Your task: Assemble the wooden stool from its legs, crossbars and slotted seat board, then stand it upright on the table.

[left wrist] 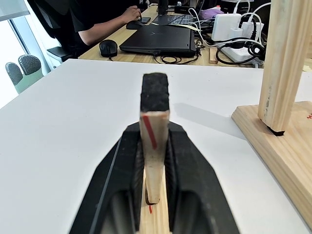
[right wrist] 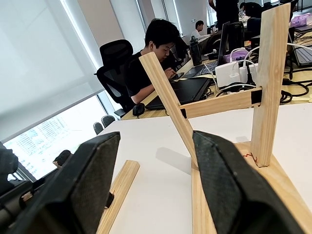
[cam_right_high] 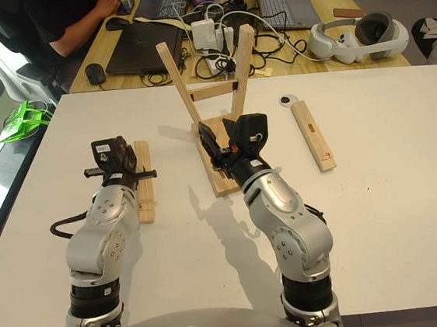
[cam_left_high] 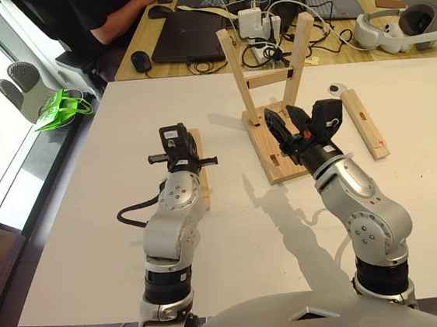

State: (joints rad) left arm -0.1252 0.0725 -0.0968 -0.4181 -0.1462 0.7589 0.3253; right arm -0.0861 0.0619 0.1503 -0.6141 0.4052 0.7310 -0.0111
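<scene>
The slotted seat board (cam_left_high: 261, 142) lies flat on the white table. Two legs (cam_left_high: 238, 75) (cam_left_high: 301, 52) stand up from it, joined by a crossbar (cam_left_high: 270, 78). My right gripper (cam_left_high: 302, 123) hovers open well above the board, its fingers (right wrist: 87, 185) apart with nothing between them. To the left, my left gripper (cam_left_high: 175, 141) is shut on a small wooden piece above another wooden leg (cam_left_high: 203, 182) that lies on the table; this leg (left wrist: 155, 141) has a red mark. A further slotted wooden piece (cam_left_high: 364, 125) lies loose to the right.
A small white round object (cam_left_high: 337, 87) sits by the loose piece. Behind the table a wooden desk (cam_left_high: 150, 30) holds laptops, a power strip, cables, a mouse and a VR headset (cam_left_high: 404, 28). The table's left edge (cam_left_high: 70, 163) drops to the floor.
</scene>
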